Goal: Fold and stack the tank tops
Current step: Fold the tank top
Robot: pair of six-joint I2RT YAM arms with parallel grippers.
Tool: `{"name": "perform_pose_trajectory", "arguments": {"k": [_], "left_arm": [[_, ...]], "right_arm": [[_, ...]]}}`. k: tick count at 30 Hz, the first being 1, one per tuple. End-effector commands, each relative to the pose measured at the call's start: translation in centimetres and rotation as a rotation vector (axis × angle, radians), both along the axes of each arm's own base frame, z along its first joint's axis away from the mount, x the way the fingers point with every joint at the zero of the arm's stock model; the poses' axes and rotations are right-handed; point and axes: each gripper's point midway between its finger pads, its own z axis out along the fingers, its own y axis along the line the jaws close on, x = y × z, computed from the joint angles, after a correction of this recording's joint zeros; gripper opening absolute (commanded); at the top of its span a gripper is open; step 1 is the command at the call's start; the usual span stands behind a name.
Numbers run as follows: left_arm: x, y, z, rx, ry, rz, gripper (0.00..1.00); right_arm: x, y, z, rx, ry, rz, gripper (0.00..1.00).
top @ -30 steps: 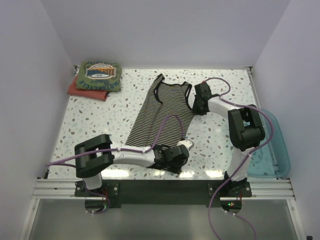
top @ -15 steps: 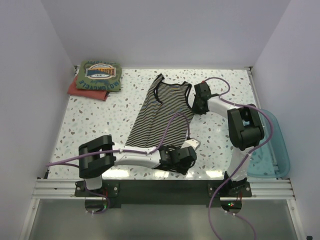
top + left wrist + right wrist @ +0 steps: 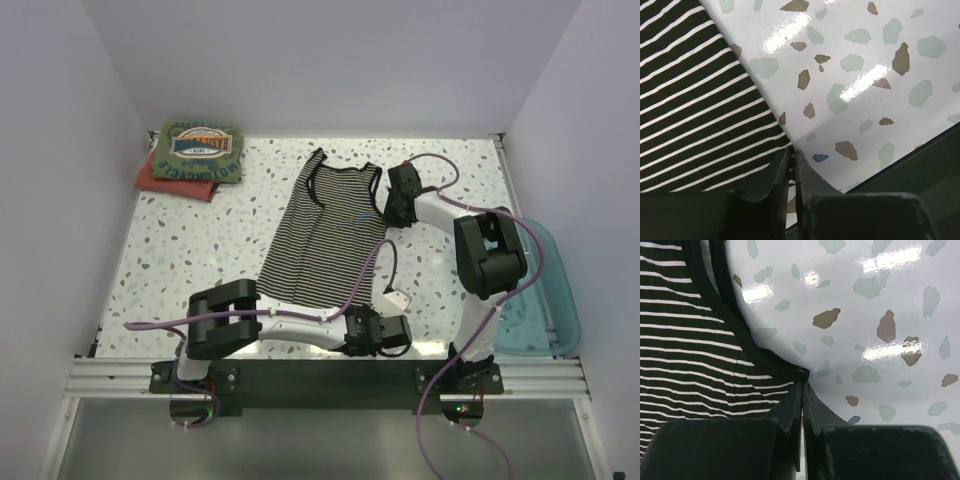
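1. Item count, top view: three tank tops, two grippers, one basket.
 - One striped tank top (image 3: pixel 325 235) lies spread flat at the centre of the table (image 3: pixel 190 250).
 - One olive tank top (image 3: pixel 200 150) sits folded, graphic up, at the table's 10 o'clock corner. It rests on one folded red tank top (image 3: pixel 165 182).
 - The blue basket (image 3: pixel 555 300) sits beyond the table's edge at 4 o'clock.

2. Position relative to the jaws.
 - The left gripper (image 3: pixel 791 152) is at the striped top's 5 o'clock hem corner. Its jaws stand narrowly apart and the corner ends right at the tips. Whether cloth is pinched between them cannot be told.
 - The right gripper (image 3: pixel 802 385) is at the garment's 2 o'clock side, at the foot of the armhole. Its jaws are together, clamped on the black trim at that point.

3. Orientation.
 - The striped top's long axis runs from about 7 o'clock to just past 12 o'clock.
 - The straps and neckline point toward the far wall. The hem lies nearest the arm bases.
 - The stripes run across this axis.
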Motion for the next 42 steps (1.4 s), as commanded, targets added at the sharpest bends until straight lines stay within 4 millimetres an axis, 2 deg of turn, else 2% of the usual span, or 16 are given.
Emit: {"name": "perform_pose_trajectory", "arguments": {"k": [1, 3, 7, 12, 17, 23, 24, 26, 27, 29, 31, 32, 33, 35, 41, 42], "left_arm": [[0.1, 0.8, -0.3, 0.041, -0.029, 0.039, 0.11], [0.2, 0.6, 0.3, 0.027, -0.034, 0.041, 0.01], [0.1, 0.1, 2.7, -0.055, -0.045, 0.034, 0.0], [-1.2, -2.6, 7.0, -0.308, 0.003, -0.034, 0.0], [-2.2, -3.5, 7.4, -0.379, 0.045, -0.081, 0.0], [-1.2, -1.6, 8.3, -0.472, 0.049, 0.003, 0.0], [-1.1, -0.3, 8.0, -0.483, 0.06, 0.032, 0.0], [0.1, 0.7, 8.1, -0.526, 0.063, 0.083, 0.0], [0.5, 2.2, 7.6, -0.536, 0.075, 0.121, 0.0], [1.0, 2.9, 7.8, -0.583, 0.078, 0.153, 0.0], [1.3, 4.6, 7.2, -0.592, 0.087, 0.195, 0.0], [1.4, 5.1, 7.0, -0.594, 0.089, 0.207, 0.0], [1.3, 5.9, 6.6, -0.594, 0.098, 0.222, 0.0], [1.5, 6.9, 6.1, -0.586, 0.099, 0.25, 0.0], [1.3, 10.2, 5.0, -0.568, 0.109, 0.333, 0.0], [1.0, 10.8, 4.4, -0.557, 0.117, 0.346, 0.0]], "right_arm": [[0.4, -0.3, -0.1, -0.014, 0.001, -0.01, 0.0], [0.3, -0.7, -0.1, -0.023, 0.005, -0.019, 0.0], [0.2, -1.9, 0.8, -0.047, -0.005, -0.044, 0.0], [0.1, -3.7, 3.3, -0.093, -0.04, -0.079, 0.0], [-0.1, -4.3, 4.4, -0.108, -0.048, -0.088, 0.0], [0.2, -3.7, 5.9, -0.077, -0.074, -0.077, 0.0], [0.3, -3.2, 6.4, -0.052, -0.078, -0.069, 0.0], [0.3, -2.3, 7.0, -0.036, -0.09, -0.052, 0.0], [0.6, -1.7, 7.7, -0.026, -0.104, -0.045, 0.0], [0.8, -0.7, 7.8, -0.021, -0.104, -0.033, 0.0], [1.2, 1.0, 8.6, -0.011, -0.122, -0.006, 0.0], [1.4, 1.6, 8.2, -0.014, -0.114, -0.003, 0.0], [1.6, 2.9, 8.8, -0.012, -0.125, 0.016, 0.0], [1.8, 4.8, 8.1, -0.021, -0.117, 0.039, 0.0], [3.1, 9.9, 8.3, -0.003, -0.133, 0.094, 0.0], [3.1, 10.4, 7.5, -0.011, -0.121, 0.101, 0.0]]}}
